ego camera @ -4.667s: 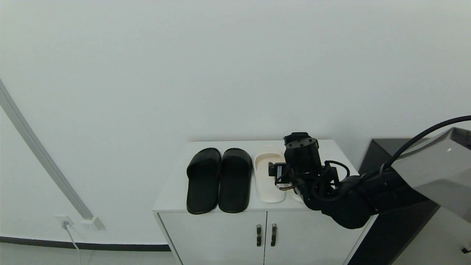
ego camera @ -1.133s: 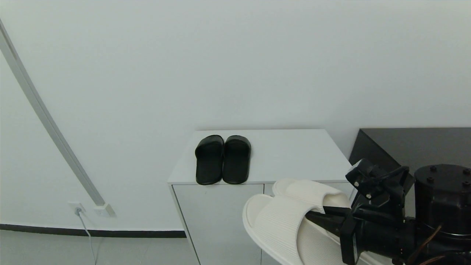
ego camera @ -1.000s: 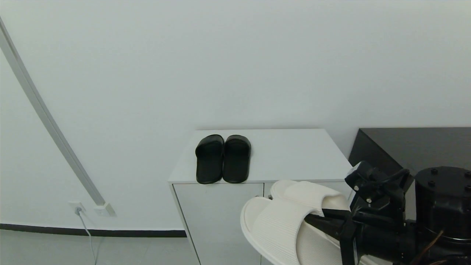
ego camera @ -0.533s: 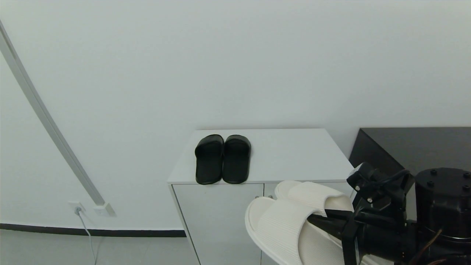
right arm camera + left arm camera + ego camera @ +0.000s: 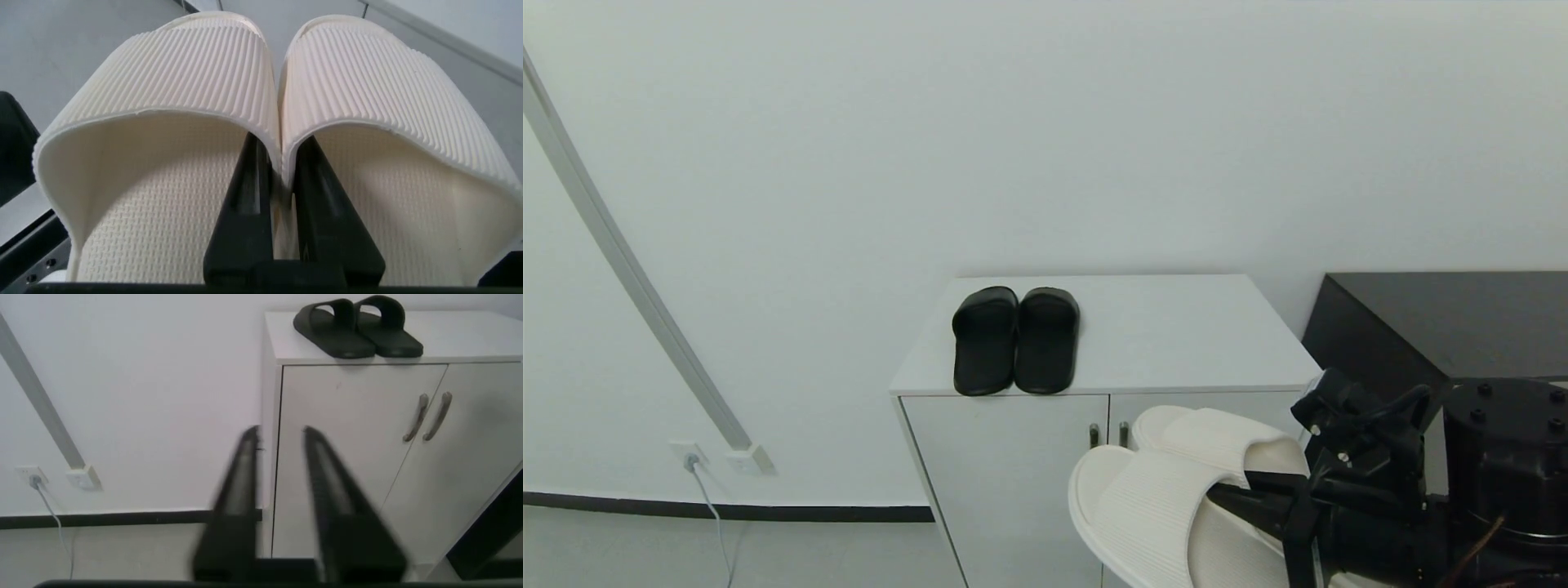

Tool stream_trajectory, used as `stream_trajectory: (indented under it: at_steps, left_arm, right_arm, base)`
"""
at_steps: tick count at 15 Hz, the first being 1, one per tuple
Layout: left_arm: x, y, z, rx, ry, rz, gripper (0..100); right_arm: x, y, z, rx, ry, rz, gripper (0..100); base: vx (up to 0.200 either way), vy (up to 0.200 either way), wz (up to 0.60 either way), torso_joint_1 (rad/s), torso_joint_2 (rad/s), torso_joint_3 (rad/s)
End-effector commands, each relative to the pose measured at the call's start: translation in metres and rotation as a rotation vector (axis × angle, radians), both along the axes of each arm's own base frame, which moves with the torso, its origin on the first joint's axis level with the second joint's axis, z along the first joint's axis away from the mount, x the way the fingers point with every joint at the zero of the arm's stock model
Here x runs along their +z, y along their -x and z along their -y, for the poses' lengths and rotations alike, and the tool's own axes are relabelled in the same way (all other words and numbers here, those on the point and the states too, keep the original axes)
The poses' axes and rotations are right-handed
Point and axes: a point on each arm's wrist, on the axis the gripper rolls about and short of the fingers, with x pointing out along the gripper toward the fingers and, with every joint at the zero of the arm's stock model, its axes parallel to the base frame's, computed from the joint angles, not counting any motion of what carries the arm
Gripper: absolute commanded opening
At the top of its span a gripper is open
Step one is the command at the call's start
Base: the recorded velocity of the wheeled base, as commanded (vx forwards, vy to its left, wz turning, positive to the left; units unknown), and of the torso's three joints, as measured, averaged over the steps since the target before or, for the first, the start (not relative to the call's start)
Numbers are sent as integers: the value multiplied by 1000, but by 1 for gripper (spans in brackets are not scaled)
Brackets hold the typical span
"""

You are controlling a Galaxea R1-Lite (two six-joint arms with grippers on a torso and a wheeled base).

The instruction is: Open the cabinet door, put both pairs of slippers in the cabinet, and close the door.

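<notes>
While the black slippers [image 5: 1015,340] sit side by side atop the cabinet [image 5: 1176,343], its doors [image 5: 1005,482] shut, the right end effector [image 5: 274,163] pinches the white slippers [image 5: 1152,506] by their adjoining inner walls in front of it; the left end effector [image 5: 278,441] hangs parted and empty.

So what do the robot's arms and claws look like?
They're all black. The right arm is a chunky round tube with small bolts on top and a thin brownish wire beside it. The left claw and right claw each have two long, straight fingers.
</notes>
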Motion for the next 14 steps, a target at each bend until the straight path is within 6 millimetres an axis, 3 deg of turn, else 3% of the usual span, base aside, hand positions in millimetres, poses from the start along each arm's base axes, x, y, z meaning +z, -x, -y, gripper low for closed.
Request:
stream_trajectory:
  at_steps: [1, 14]
  left_arm:
    - [0, 0, 0, 0, 0, -1, 100]
    - [0, 0, 0, 0, 0, -1, 100]
  right_arm:
    - [-1, 0, 0, 2, 3, -3, 0]
    - [-6, 2, 1, 4, 20, -16, 0]
  base:
    - [0, 0, 0, -173, 388, 222]
    - [0, 0, 0, -213, 522, 306]
